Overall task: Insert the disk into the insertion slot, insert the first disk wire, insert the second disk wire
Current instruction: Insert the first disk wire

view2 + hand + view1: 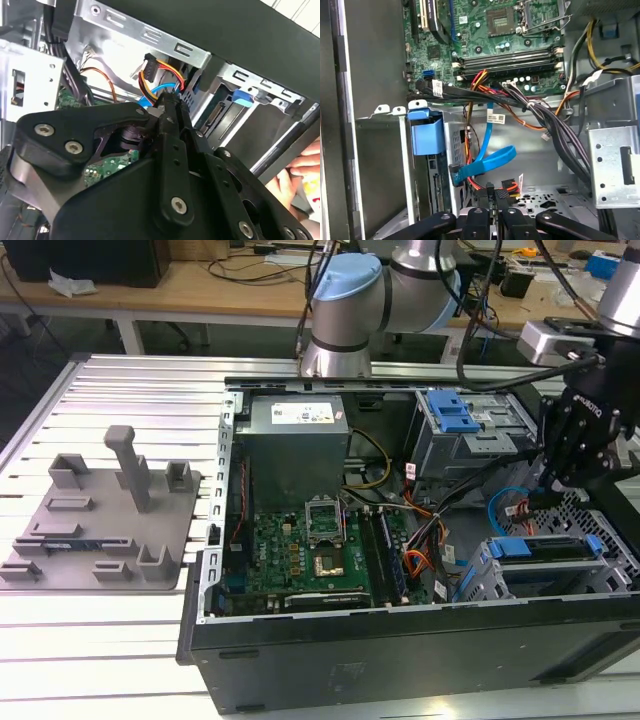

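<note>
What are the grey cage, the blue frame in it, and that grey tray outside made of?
Cage: thin sheet metal, matt grey, punched with holes. Blue frame: probably plastic, smooth and evenly coloured. Tray: likely moulded or printed plastic, dull uniform grey.

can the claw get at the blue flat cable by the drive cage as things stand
Probably yes: the claw is inside the open case, right next to the blue flat cable, with nothing solid between them. The black connector with red and orange wires crowds that spot.
</note>
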Available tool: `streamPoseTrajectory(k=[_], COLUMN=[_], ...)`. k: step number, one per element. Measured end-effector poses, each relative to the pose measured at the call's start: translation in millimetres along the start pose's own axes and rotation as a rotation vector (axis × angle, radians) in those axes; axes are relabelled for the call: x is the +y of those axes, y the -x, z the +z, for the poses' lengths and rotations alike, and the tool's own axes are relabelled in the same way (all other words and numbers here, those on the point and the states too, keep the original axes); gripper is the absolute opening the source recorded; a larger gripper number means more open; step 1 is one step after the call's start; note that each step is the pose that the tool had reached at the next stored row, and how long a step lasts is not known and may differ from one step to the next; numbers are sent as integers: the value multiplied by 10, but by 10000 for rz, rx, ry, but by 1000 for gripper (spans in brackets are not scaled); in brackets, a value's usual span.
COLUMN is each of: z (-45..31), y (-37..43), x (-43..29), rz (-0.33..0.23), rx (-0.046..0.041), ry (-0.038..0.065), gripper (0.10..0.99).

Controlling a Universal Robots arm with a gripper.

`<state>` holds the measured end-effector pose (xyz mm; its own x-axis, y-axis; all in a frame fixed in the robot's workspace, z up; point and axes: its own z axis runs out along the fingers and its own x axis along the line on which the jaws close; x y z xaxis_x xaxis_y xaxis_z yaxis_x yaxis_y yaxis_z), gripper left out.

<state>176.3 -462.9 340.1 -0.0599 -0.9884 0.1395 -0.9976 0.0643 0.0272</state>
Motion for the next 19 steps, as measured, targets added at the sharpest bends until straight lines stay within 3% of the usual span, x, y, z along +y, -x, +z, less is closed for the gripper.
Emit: streamPoseTrajectory(k=[3, 5, 7, 10, 12, 13, 16, 19], z=[-59, -53, -47, -43, -50, -57, -71, -83], y=[-96, -207, -271, -359, -390, -410, -450, -481], x=[-3, -10, -14, -20, -23, -24, -43, -86], rz=[-11, -16, -19, -31, -41, -46, -58, -68], rx=[-336, -468, -543, -784, -972, -1106, -1245, -1300], ry=[21, 30, 35, 70, 111, 149, 209, 303], gripper=[165, 165, 165, 165, 165, 165, 165, 165])
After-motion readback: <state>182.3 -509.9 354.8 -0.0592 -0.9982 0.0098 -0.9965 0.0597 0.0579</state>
